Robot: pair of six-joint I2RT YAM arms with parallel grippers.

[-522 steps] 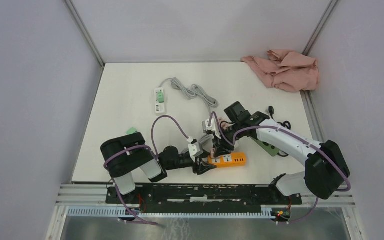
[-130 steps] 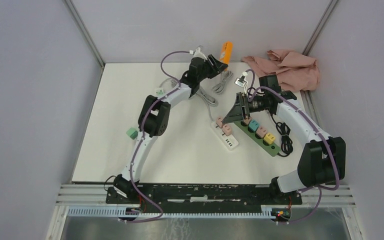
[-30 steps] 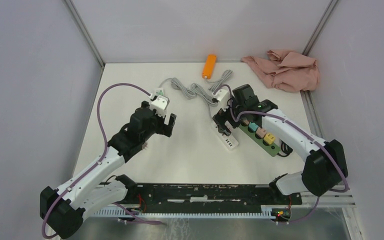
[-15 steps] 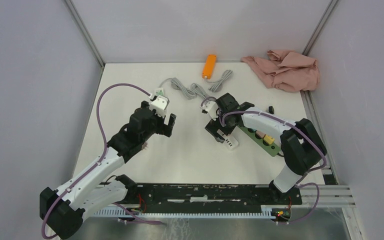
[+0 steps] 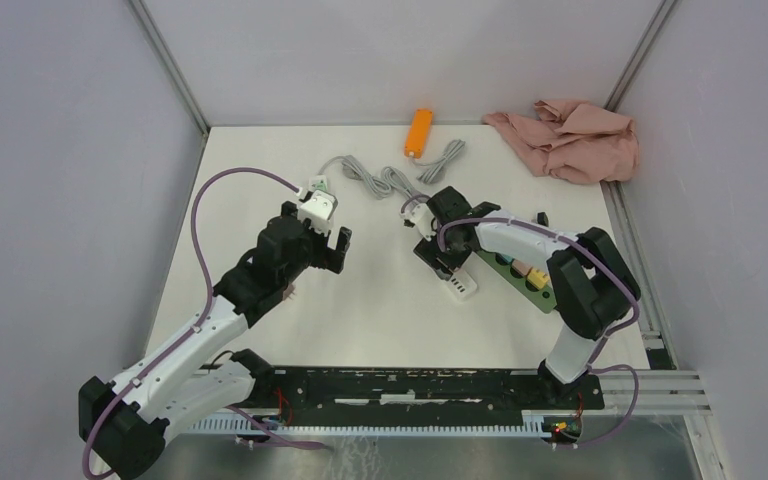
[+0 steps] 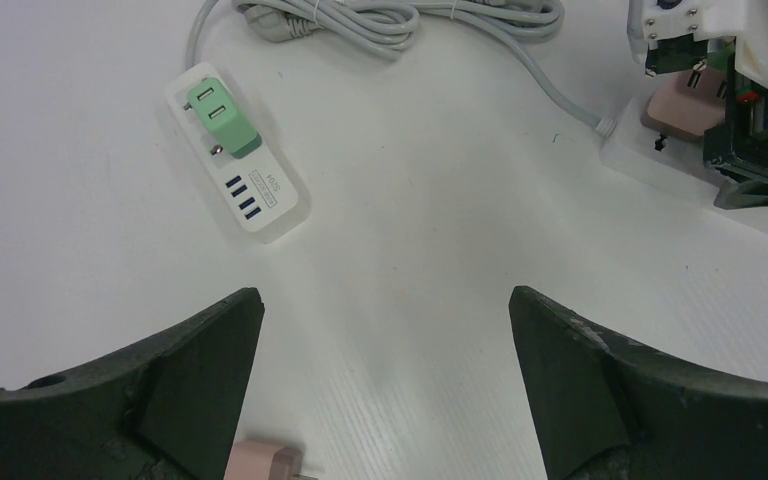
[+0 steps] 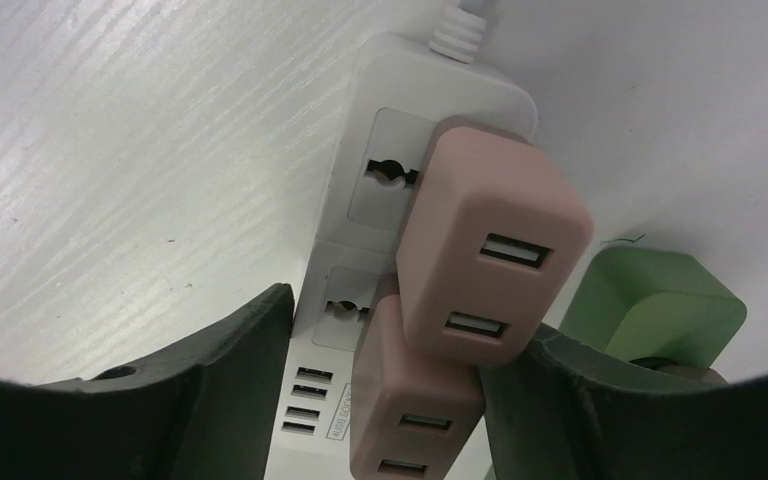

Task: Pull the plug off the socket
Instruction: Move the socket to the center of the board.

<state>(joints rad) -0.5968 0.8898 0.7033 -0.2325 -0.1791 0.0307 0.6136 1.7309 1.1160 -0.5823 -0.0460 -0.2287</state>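
The right gripper [image 7: 410,335] hangs low over the white power strip [image 7: 385,140], just right of the table's centre. Its fingers are apart and straddle the pink USB plug [image 7: 490,250] farther from the cord, not clamped on it. That plug sits in its socket, beside a second pink plug [image 7: 410,420]. The left gripper [image 6: 385,310] hovers left of centre, spread wide, near a small white strip [image 6: 275,205] carrying a green plug [image 6: 222,115].
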